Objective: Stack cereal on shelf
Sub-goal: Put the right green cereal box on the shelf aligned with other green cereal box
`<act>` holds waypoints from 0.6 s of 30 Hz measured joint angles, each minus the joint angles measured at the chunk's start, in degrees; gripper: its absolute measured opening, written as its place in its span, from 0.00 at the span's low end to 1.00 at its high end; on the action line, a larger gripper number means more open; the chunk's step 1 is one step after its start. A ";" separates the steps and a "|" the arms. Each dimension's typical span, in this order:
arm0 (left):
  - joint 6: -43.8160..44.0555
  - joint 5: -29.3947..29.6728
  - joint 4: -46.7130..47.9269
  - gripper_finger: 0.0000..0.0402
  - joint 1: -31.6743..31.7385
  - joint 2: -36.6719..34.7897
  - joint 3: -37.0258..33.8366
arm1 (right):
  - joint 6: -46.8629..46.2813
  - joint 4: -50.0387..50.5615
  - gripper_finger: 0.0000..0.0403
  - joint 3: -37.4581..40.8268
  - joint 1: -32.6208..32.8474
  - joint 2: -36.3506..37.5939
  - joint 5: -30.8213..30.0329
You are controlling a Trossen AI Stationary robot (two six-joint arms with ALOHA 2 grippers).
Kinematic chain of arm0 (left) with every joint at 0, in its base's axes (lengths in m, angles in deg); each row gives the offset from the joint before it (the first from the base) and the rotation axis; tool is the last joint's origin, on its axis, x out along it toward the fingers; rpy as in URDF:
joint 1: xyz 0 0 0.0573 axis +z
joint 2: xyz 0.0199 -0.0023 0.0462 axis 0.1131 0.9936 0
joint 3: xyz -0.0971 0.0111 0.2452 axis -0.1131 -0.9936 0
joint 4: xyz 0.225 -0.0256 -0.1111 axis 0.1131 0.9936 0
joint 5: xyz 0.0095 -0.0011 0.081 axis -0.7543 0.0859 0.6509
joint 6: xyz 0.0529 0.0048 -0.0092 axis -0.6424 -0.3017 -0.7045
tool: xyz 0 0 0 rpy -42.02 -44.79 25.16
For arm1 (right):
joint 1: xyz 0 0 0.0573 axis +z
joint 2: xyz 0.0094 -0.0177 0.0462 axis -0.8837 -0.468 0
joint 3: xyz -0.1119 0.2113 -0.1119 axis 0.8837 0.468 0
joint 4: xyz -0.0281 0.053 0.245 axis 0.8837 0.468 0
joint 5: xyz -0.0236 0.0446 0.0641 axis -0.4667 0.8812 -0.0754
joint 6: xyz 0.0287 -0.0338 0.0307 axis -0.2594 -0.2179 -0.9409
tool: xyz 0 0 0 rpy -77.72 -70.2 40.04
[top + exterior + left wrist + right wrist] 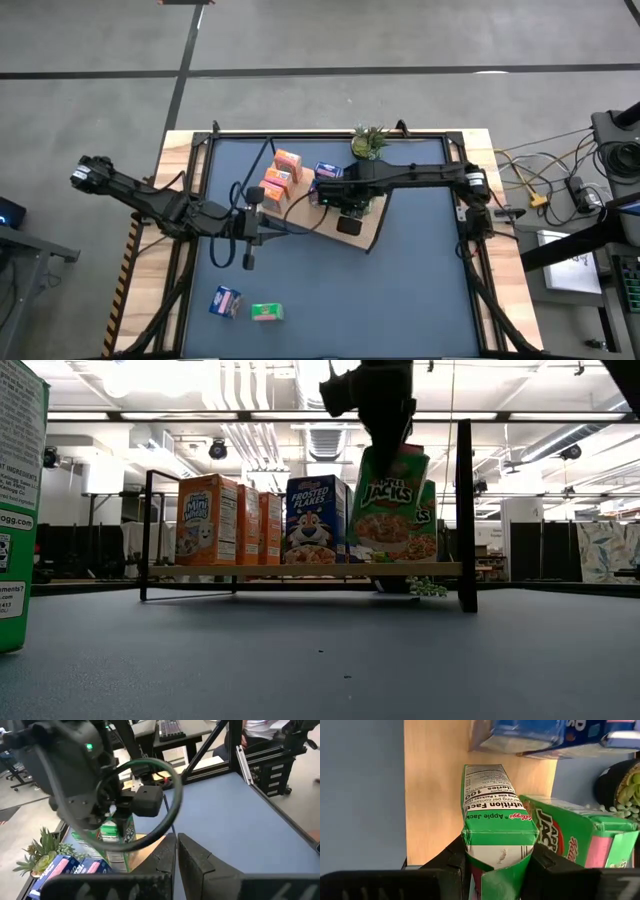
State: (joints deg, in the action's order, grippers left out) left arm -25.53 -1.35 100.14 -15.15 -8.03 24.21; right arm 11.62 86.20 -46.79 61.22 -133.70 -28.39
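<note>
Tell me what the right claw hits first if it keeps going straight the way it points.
The right claw, shut on a green Apple Jacks box, points down at the wooden shelf. The box's far end would likely meet the board first; depth is unclear.

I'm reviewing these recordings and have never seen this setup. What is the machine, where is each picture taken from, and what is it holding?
Two dark robot arms work at a blue table. One picture looks straight down, one looks level across the tabletop, and two come from the arms' wrists. The right tool is shut on a green cereal box over the wooden shelf, where orange and blue boxes already stand. The left tool waits shut beside the shelf. A blue box and another green box lie near the table's front edge.
</note>
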 joint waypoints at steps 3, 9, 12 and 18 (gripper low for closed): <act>0.00 0.00 0.50 0.00 0.00 -0.01 0.00 | -1.40 1.84 0.25 -1.49 -0.69 -1.22 0.01; 0.00 -0.02 0.75 0.00 -0.01 -0.01 0.00 | -2.35 2.47 0.25 -1.53 -1.03 -2.93 0.52; 0.00 -0.03 0.91 0.00 -0.04 -0.01 0.00 | -2.07 2.41 0.28 -1.52 -1.04 -3.41 0.54; 0.00 -0.02 1.20 0.00 -0.02 0.01 0.00 | -1.65 2.26 0.40 -1.52 -1.06 -3.61 0.51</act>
State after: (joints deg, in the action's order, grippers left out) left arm -25.53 -1.37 101.34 -15.18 -8.02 24.21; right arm 9.97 88.46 -48.31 60.16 -137.31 -27.88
